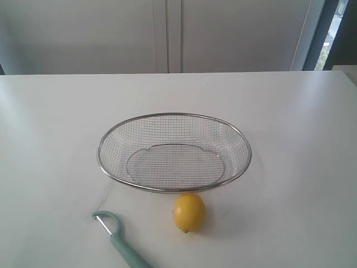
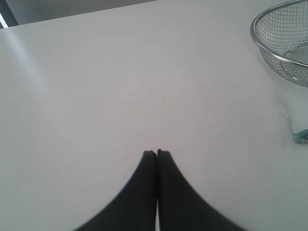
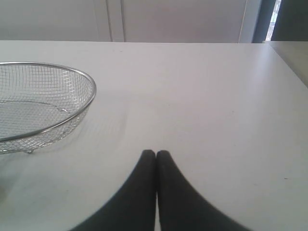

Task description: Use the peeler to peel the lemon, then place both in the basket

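The lemon (image 1: pixel 189 212) sits on the white counter (image 1: pixel 301 167) with its small nub turned down toward the camera side, just beside the near rim of the basket (image 1: pixel 117 145); whether it touches the rim cannot be told. The peeler (image 1: pixel 120 237) lies flat on the counter beside the lemon, apart from it, with its hooked head and thin blade toward the basket and its pale teal handle running off the edge of the exterior view. The wire basket stands upright with nothing in it. The left tool (image 2: pixel 157 153) is clenched, its two dark fingers pressed together over bare counter and grasping nothing. Ahead of it and off to one side are part of the basket (image 2: pixel 284 33) and, nearer, a teal tip of the peeler (image 2: pixel 301 136), both well apart from its fingertips. The right tool (image 3: pixel 156 153) is likewise clenched on nothing, and the basket (image 3: pixel 72 96) stands ahead of it to one side, clear of its tips. Neither tool touches the lemon.
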`<state>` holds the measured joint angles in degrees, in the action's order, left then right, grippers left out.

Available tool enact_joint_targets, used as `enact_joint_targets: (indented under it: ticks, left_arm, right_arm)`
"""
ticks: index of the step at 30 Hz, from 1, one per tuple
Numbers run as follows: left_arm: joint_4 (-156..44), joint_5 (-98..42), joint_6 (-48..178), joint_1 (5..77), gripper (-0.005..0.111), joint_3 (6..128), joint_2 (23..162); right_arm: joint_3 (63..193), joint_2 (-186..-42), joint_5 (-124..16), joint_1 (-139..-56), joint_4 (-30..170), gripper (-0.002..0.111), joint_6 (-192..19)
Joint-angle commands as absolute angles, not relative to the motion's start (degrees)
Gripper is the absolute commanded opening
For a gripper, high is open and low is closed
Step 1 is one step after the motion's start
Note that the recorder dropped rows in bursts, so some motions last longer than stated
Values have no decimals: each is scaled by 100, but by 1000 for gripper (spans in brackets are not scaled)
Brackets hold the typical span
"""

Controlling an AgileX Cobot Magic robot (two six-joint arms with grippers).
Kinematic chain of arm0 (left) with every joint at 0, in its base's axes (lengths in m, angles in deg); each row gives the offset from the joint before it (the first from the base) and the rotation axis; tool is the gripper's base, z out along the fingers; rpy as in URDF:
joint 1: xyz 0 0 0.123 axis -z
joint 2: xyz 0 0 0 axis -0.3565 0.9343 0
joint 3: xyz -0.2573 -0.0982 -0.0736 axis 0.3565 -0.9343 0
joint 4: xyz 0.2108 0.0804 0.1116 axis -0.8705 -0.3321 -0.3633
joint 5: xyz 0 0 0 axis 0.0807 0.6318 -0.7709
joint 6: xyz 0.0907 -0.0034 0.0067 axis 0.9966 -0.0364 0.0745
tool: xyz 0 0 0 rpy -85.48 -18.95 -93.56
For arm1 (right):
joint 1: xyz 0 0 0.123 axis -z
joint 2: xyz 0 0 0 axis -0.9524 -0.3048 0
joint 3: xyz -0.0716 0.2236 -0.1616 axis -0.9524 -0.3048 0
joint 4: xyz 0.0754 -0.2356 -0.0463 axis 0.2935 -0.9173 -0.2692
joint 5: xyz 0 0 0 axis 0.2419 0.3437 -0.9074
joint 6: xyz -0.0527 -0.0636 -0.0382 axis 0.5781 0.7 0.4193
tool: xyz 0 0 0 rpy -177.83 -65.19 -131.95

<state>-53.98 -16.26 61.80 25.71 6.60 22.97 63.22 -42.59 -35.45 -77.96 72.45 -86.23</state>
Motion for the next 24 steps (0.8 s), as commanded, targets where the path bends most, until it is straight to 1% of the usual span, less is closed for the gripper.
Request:
enact_joint_targets:
  ticks: [1,24]
  left_arm:
    - [-5403,-1608,6140,2562,0,643,2274]
    - [-5403,-1608,6140,2562,0,643,2274]
  right_arm:
    - [6294,-4232,-3604,-7808,7210,0,-8639]
    - [6294,-4232,-3680,-7808,7222,0,-8588]
